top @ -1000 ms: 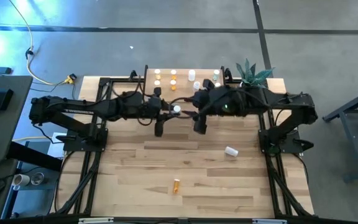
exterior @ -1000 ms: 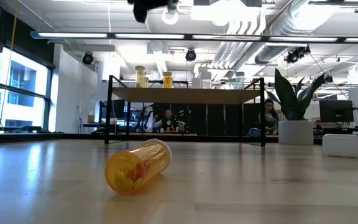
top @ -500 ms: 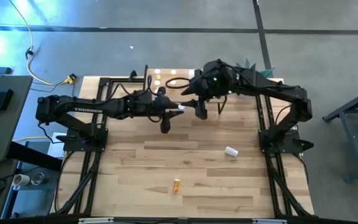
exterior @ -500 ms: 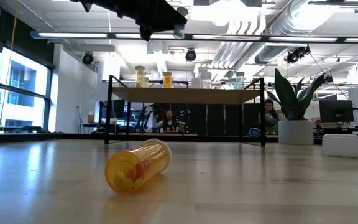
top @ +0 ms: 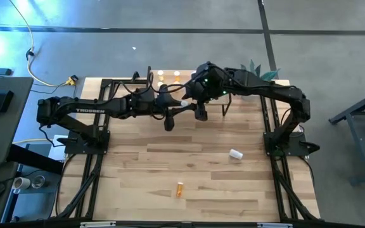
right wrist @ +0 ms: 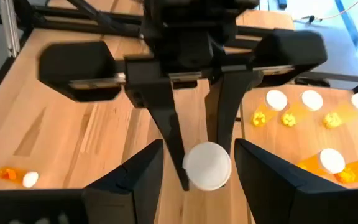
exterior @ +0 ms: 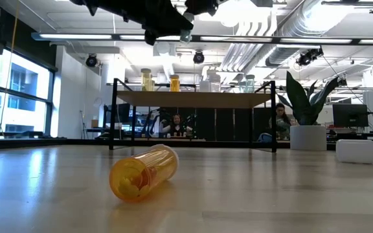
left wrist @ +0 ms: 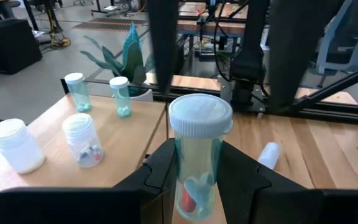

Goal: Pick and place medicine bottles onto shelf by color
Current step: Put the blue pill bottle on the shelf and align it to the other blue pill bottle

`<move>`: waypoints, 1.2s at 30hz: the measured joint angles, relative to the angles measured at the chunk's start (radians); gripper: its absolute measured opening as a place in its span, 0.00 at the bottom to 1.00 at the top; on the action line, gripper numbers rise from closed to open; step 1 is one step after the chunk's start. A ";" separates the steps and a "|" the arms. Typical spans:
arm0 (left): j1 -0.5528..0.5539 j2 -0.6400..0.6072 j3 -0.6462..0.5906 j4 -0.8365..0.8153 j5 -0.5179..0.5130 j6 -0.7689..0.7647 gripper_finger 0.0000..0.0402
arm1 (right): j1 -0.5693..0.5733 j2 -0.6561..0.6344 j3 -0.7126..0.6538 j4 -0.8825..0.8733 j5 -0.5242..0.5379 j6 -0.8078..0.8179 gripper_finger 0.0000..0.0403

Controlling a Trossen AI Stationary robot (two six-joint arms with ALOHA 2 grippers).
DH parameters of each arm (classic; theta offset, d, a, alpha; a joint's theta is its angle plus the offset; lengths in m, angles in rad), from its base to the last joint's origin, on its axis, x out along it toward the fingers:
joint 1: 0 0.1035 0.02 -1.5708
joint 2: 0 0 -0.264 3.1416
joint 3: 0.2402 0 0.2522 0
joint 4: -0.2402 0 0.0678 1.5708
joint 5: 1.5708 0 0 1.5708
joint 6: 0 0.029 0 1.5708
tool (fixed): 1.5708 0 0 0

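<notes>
my left gripper [left wrist: 197,180] clamps the clear greenish bottle [left wrist: 199,155] upright, cap up; my right gripper [right wrist: 194,180] straddles that cap, spread, likely a handover.

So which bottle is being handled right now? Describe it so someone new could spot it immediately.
Look above the middle of the wooden table, just in front of the shelf, where the two dark arms meet. The left gripper is shut on a clear greenish bottle with a white cap, and the open right gripper straddles it. It alone is in the air, upright.
</notes>
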 joint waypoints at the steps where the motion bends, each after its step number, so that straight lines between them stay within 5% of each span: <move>1: 0.000 0.000 0.000 0.000 0.000 0.000 0.21 | -0.003 0.005 0.000 -0.001 0.000 -0.004 0.47; 16: -0.001 -0.001 0.000 0.010 0.000 0.000 0.21 | -0.004 0.034 0.000 -0.017 0.017 -0.020 0.46; 28: 0.003 -0.001 0.000 0.008 0.002 0.008 0.21 | -0.004 0.034 0.000 -0.019 0.019 0.005 0.30; 36: 0.003 -0.001 0.000 0.007 0.002 0.008 0.22 | -0.004 0.034 0.000 -0.021 0.018 0.005 0.29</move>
